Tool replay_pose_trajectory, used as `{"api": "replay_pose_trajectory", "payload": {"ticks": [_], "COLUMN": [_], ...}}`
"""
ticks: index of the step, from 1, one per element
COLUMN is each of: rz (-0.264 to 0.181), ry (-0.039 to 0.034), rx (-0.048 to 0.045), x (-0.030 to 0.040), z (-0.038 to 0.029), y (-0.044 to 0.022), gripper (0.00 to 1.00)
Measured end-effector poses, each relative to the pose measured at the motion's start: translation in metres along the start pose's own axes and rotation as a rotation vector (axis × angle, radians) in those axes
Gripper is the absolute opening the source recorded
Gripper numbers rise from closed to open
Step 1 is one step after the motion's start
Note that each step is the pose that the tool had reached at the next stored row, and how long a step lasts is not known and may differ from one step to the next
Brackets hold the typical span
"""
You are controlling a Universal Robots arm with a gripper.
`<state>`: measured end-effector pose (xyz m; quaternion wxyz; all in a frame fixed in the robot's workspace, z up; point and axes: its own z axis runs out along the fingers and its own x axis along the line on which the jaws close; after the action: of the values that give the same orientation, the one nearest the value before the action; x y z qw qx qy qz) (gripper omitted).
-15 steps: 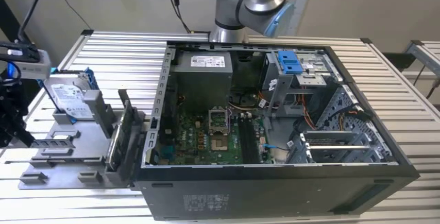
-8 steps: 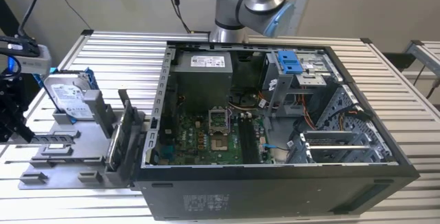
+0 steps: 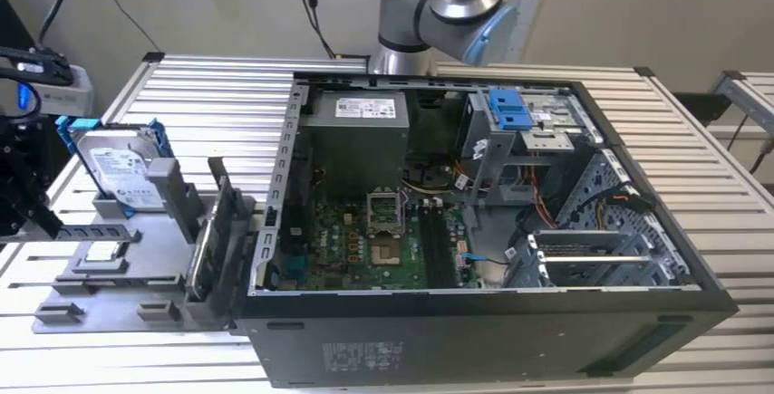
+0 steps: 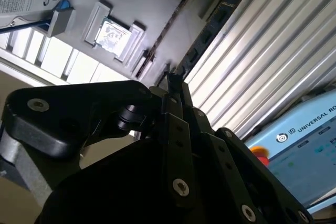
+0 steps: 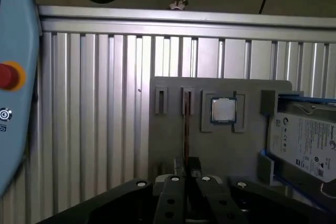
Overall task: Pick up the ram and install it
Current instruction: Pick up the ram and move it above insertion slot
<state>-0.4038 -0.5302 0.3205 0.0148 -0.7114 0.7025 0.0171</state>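
Ram upright in gripper, above fixture

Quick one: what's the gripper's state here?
Gripper: closed; it is at one end of the ram, which it holds on edge above the grey holder.

Robotics lab: slatted aluminium bench, opened computer case

Note for your log: printed labels stand on the hard drive, on the power supply and on the case's side panel. The blue pendant carries a logo and lettering. No wording transcribed.
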Motion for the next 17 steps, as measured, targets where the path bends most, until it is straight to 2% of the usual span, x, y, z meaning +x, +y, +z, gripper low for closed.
{"api": "replay_pose_trajectory", "payload": {"ticks": [8, 17], "rz": [0.0, 0.0], "ry": [-0.0002, -0.0002], "rx": [0.0002, 0.0002], "x": [-0.0027, -0.0042], "z": [-0.0097, -0.0236], "y": [0.0, 0.0001], "gripper": [0.14, 0.14]}}
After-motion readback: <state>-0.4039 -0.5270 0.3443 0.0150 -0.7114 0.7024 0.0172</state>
